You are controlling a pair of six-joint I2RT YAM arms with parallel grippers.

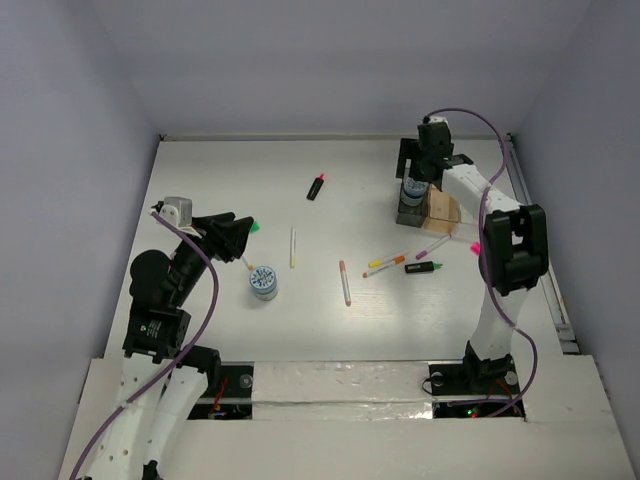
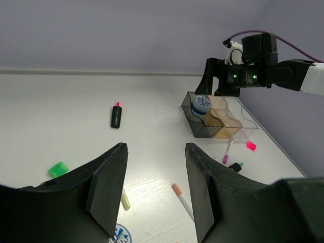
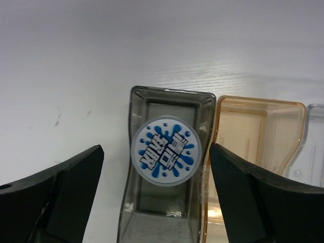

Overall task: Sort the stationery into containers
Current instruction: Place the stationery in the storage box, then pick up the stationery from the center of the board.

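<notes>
One blue-white roll (image 3: 166,152) stands in the dark grey tray (image 3: 152,98) of the containers (image 1: 430,208), its top above the rim. My right gripper (image 3: 156,149) hangs over it, open, with a gap between each finger and the roll. The other roll (image 1: 264,282) lies on the table just right of my left gripper (image 2: 156,147), which is open and holds nothing. Between the arms lie a yellow pen (image 1: 293,247), a pink-white pen (image 1: 345,282), an orange pen (image 1: 384,265) and a purple pen (image 1: 432,246). A green-capped highlighter (image 1: 423,267) lies by the purple pen.
A pink-capped black highlighter (image 1: 317,186) lies alone toward the back. A loose green cap (image 1: 256,228) sits by my left fingers and a loose pink cap (image 1: 475,247) near the right arm. The amber tray (image 3: 258,131) next to the grey one holds nothing.
</notes>
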